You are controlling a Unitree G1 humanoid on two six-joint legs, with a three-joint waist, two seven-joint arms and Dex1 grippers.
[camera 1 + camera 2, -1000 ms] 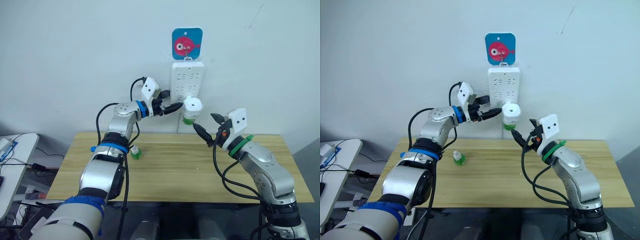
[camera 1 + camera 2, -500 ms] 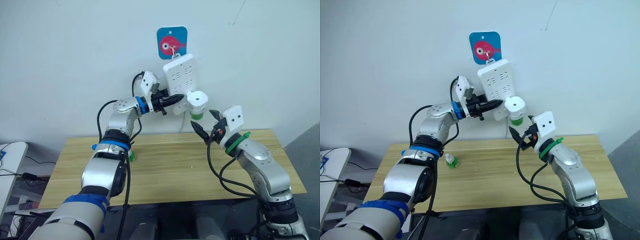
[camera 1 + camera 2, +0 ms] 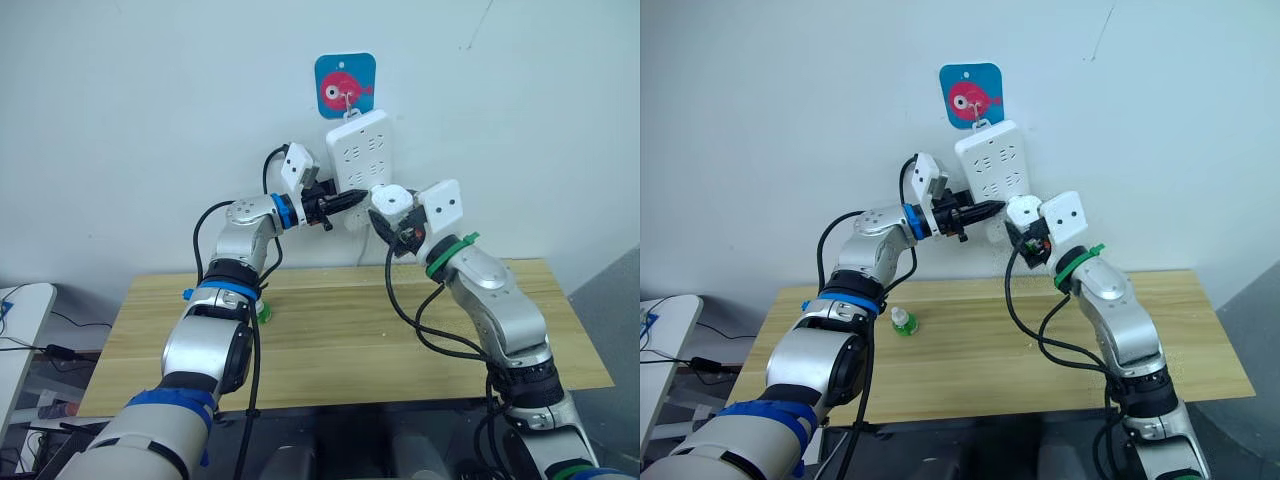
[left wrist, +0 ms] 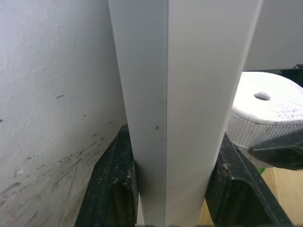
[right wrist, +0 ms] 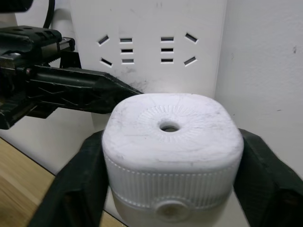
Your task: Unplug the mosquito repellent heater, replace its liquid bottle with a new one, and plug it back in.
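Against the pale wall above the wooden table (image 3: 330,330), left gripper (image 3: 345,201) clamps the tilted power strip (image 3: 362,150); right gripper (image 5: 168,179) grasps the mosquito repellent heater (image 5: 170,146), plugged in there.

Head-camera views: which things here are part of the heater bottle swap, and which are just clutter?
In the job:
- small white rounded plastic heater, right gripper around it
- long white multi-socket power strip, clamped by left gripper
- small green bottle with white cap on the wooden table

Lying about:
- blue square wall hook with pink fish
- white side table
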